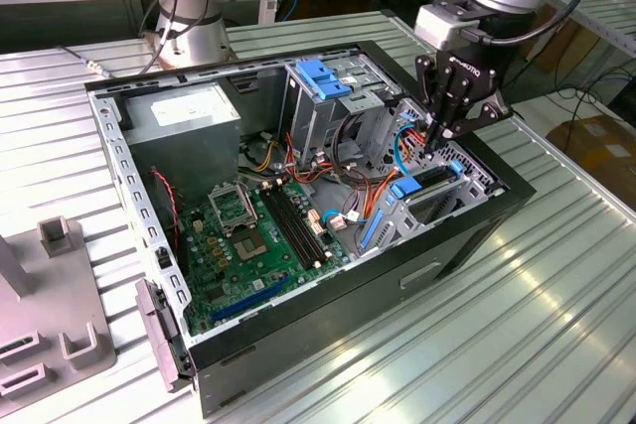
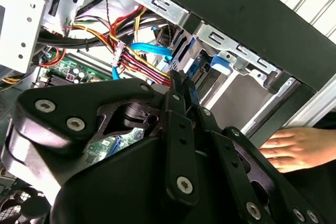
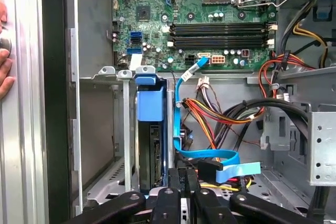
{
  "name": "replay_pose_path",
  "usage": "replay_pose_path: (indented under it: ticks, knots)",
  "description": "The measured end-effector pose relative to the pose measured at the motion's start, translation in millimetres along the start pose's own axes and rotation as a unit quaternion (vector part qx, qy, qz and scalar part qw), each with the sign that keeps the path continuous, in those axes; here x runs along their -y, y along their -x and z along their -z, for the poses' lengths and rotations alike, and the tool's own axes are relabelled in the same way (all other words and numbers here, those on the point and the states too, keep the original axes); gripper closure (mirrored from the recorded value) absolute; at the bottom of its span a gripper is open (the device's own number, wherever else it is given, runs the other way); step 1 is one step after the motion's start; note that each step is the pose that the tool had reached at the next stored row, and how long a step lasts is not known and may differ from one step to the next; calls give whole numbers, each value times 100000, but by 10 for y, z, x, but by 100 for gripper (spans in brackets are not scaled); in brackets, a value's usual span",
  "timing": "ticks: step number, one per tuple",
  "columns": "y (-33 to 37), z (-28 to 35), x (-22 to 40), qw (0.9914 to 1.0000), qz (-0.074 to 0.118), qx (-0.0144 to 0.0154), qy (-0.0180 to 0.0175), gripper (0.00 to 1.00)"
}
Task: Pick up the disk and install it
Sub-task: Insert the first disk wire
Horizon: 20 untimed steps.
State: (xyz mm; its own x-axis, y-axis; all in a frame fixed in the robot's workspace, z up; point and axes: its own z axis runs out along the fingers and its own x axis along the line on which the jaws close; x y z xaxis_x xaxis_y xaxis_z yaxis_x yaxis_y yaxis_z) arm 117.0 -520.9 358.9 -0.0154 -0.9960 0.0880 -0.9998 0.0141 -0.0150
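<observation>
The installing step looks nearly done: the flat silver hard disk in its blue plastic carrier [image 3: 151,145] stands on edge, already deep in the metal drive bay [image 3: 105,129] at the front corner of the open black computer case [image 1: 467,235], and the next move calls for a straight, gentle final seating without snagging the blue data cable [image 3: 210,156] just beside it. The arm reaches steeply down from above, its black end effector [image 1: 437,136] narrowed with fingertips at the disk's upper edge, while a person's hand [image 2: 294,148] rests on the table beside the case.

Matt black plastic gripper [image 1: 437,136], glossy ribbed metal table [image 1: 556,305], blue plastic disk [image 3: 149,106] carrier
</observation>
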Motion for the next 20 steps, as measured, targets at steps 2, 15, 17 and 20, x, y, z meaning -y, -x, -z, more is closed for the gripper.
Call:
replay_pose_path:
  ticks: [2, 15, 17, 20]
  knots:
    - [-43, -17, 1, 100000, -85, 278, 11, 84]
    - [-227, -70, 30, 99958, 392, 2861, -71, 84]
    - [-241, -72, 31, 99951, 395, 3097, -69, 84]
    - [-244, -72, 31, 99952, 399, 3087, -68, 84]
